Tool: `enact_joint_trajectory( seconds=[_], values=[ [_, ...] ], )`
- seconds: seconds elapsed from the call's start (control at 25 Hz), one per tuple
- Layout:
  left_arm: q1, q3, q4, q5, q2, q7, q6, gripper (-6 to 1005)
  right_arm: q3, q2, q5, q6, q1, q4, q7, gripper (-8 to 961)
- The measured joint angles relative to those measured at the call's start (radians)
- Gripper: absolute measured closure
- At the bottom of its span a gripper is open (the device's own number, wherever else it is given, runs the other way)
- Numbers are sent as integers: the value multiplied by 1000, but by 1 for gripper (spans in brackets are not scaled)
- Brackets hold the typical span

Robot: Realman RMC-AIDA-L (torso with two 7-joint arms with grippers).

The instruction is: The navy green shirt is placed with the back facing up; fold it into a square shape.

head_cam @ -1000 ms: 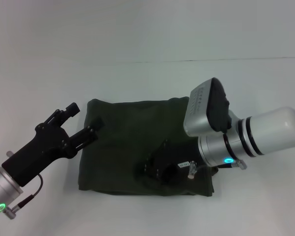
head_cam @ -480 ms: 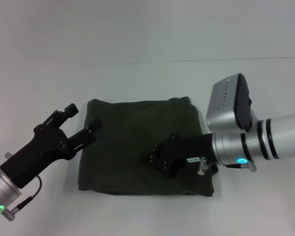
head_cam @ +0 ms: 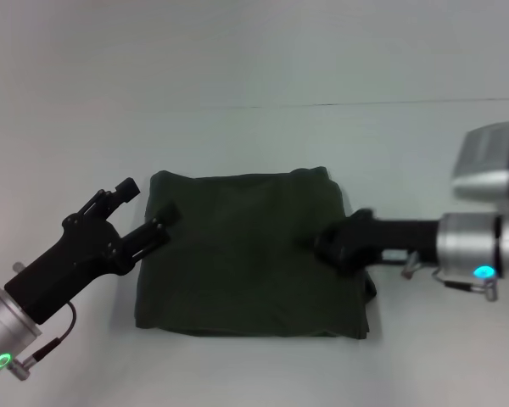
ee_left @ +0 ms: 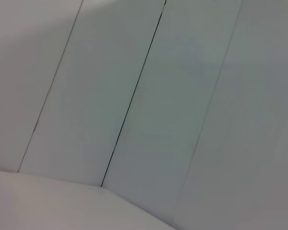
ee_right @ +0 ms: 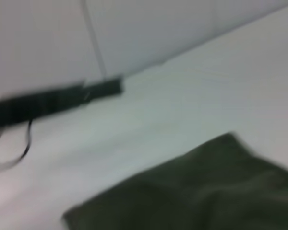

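The navy green shirt (head_cam: pixel 250 259) lies mid-bench, already folded roughly square. It looks soft, light and floppy; best pinched at edges. Left end effector (head_cam: pixel 146 219) gapes wide by its left edge; right end effector (head_cam: pixel 329 244) is shut

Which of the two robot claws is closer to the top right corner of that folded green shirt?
The right one. The right gripper is over the navy green shirt at its right edge, just below that corner. The left gripper is across at the shirt's left edge.
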Motion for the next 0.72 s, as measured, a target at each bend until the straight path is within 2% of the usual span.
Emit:
enact_joint_trajectory(
  seconds=[0.12,0.28,0.4,0.52,0.64,0.72],
  values=[
    [-1,1,-8,0,0,0,0,95,125,-17,-5,-32,-18,0,67,953],
    [0,1,-11,0,0,2,0,96,177,-70,-7,-37,-37,5,240,953],
    [1,1,-15,0,0,6,1,96,185,-115,-21,-39,-46,6,410,852],
    [-3,1,-15,2,0,7,1,96,188,-148,-61,-46,-41,8,563,751],
    [-9,2,-15,5,0,8,2,96,189,-162,-111,-58,-27,8,659,685],
    [-12,3,-15,7,0,8,2,96,190,-162,-146,-61,-16,8,695,641]
  ],
)
